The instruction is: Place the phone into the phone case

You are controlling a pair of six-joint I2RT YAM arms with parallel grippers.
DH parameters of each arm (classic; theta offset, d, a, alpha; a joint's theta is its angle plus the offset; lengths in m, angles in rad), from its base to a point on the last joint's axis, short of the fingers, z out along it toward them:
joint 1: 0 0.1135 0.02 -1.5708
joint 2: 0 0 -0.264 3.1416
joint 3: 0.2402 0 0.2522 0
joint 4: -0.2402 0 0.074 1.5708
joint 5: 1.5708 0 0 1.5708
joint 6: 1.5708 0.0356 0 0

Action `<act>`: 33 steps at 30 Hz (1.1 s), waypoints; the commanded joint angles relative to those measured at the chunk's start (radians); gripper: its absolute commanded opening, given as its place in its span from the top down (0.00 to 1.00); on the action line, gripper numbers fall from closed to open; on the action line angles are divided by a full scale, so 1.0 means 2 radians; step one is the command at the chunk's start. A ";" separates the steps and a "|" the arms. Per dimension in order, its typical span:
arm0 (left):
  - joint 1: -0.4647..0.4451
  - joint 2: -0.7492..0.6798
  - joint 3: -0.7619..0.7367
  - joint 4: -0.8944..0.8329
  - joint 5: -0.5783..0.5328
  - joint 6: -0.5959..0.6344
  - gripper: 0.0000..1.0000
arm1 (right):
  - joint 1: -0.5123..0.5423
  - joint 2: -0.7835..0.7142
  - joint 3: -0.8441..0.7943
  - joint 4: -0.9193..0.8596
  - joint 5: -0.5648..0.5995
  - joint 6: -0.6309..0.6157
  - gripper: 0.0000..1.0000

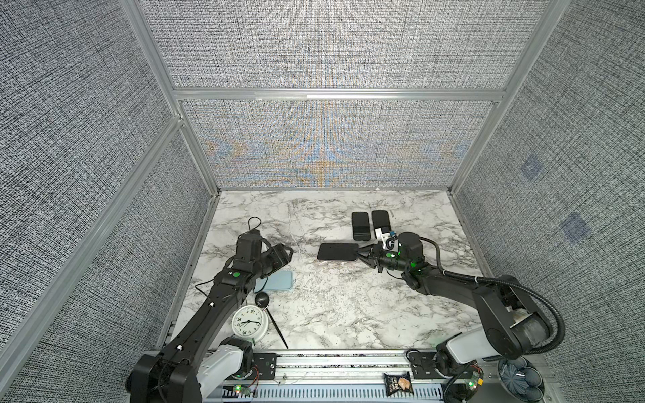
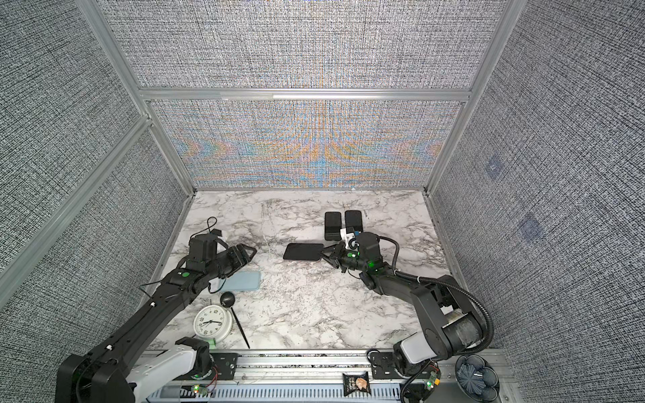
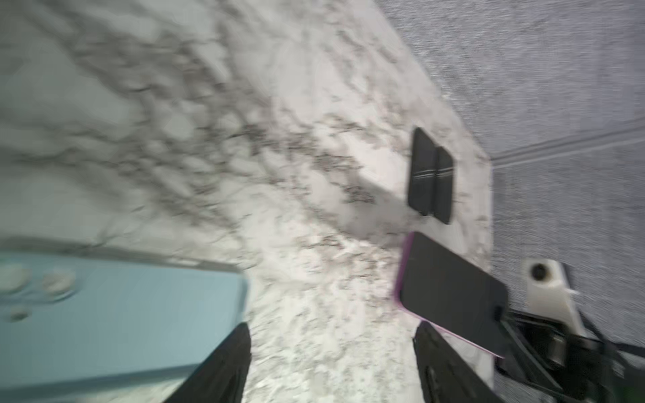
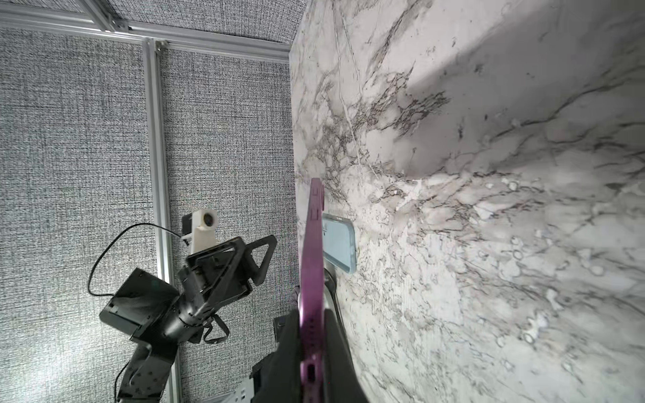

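1. While its fingers (image 3: 227,363) are standing spread with nothing between them, the left claw (image 1: 283,255) is hovering over the marble table (image 1: 349,314), pointing toward the right claw.
2. Behind that left claw, back along its arm, a white clock (image 1: 250,321) and a black ball (image 1: 262,299) on a thin stick are sitting side by side.
3. The light blue phone case (image 1: 277,281) is lying flat on the table just beneath and behind the left claw. One end is partly hidden under the wrist in both top views, and nothing is gripping it.
4. The phone (image 1: 338,252), dark screen upward with a purple rim, is sticking out ahead of the right claw toward the left claw, apart from the case.
5. The right claw (image 1: 363,257) is pinching the phone's short end, fingers pressing on both faces and holding it off the marble.
6. Just beyond the right claw, two dark phones (image 1: 360,226) are lying side by side, touching or nearly so.
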 commanded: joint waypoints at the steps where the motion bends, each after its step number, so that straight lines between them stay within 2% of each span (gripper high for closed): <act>1: 0.027 0.007 -0.010 -0.077 -0.042 0.030 0.25 | 0.002 -0.002 0.013 -0.027 -0.016 -0.041 0.96; 8: 0.086 0.036 -0.016 -0.097 -0.074 0.055 0.26 | 0.006 -0.006 0.026 -0.051 -0.032 -0.069 0.96; 13: 0.092 0.046 -0.006 -0.127 -0.150 0.072 0.32 | 0.011 0.001 0.036 -0.061 -0.039 -0.081 0.96; 17: 0.092 0.075 -0.003 -0.119 -0.174 0.076 0.37 | 0.015 0.016 0.046 -0.061 -0.046 -0.083 0.96; 23: 0.092 0.130 0.027 -0.130 -0.180 0.067 0.44 | 0.018 0.026 0.056 -0.065 -0.054 -0.086 0.96; 33: 0.095 0.201 0.046 -0.090 -0.141 0.055 0.53 | 0.018 0.019 0.055 -0.074 -0.056 -0.090 0.97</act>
